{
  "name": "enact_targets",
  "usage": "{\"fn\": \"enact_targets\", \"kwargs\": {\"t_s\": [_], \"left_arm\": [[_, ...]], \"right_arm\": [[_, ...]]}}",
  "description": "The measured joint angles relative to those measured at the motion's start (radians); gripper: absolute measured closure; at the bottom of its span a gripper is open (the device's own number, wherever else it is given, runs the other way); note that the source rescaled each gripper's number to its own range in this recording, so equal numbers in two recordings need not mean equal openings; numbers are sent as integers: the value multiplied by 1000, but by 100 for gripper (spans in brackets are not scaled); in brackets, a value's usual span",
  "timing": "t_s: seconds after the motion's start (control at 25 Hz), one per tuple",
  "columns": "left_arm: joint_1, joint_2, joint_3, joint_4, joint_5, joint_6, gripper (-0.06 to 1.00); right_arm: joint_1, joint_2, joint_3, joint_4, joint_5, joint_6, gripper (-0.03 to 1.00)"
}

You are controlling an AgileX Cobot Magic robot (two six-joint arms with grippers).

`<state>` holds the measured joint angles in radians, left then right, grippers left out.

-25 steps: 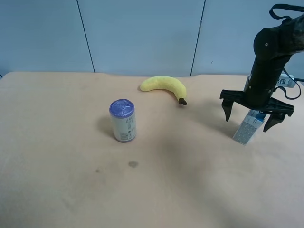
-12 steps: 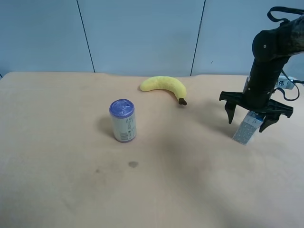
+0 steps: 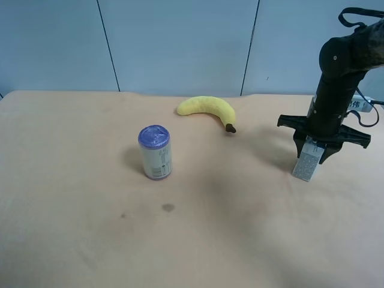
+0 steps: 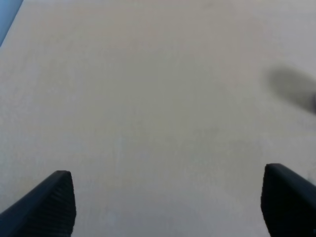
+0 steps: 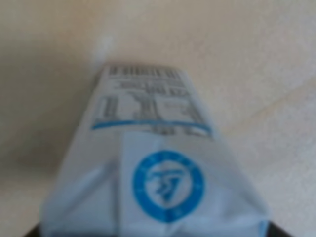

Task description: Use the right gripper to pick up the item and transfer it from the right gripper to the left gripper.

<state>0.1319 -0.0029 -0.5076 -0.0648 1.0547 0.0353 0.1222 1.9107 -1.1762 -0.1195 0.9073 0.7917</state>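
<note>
Tan, faintly stained tabletop (image 3: 90,240) meets a pale blue panelled wall (image 3: 180,42); right gripper (image 3: 312,151) clamps the milk carton (image 3: 305,167); left gripper (image 4: 168,207) hangs wide apart above it.

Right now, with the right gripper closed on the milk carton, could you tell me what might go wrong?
1. The right gripper is shut on the milk carton near its top, and the carton seems to lean; it may swing or slip on lifting.
2. The left gripper hangs open over bare table, outside the high view, so the handover probably needs a long carry.
</note>
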Motion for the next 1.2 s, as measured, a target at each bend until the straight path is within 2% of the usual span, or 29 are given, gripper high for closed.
{"fn": "enact_targets", "kwargs": {"t_s": [0.8,1.2], "left_arm": [[0,0,0,0,0,0,-6],[0,0,0,0,0,0,-6]], "right_arm": [[0,0,0,2,-19,-123,95],[-3,-65,0,90,-25,-252,95]]}}
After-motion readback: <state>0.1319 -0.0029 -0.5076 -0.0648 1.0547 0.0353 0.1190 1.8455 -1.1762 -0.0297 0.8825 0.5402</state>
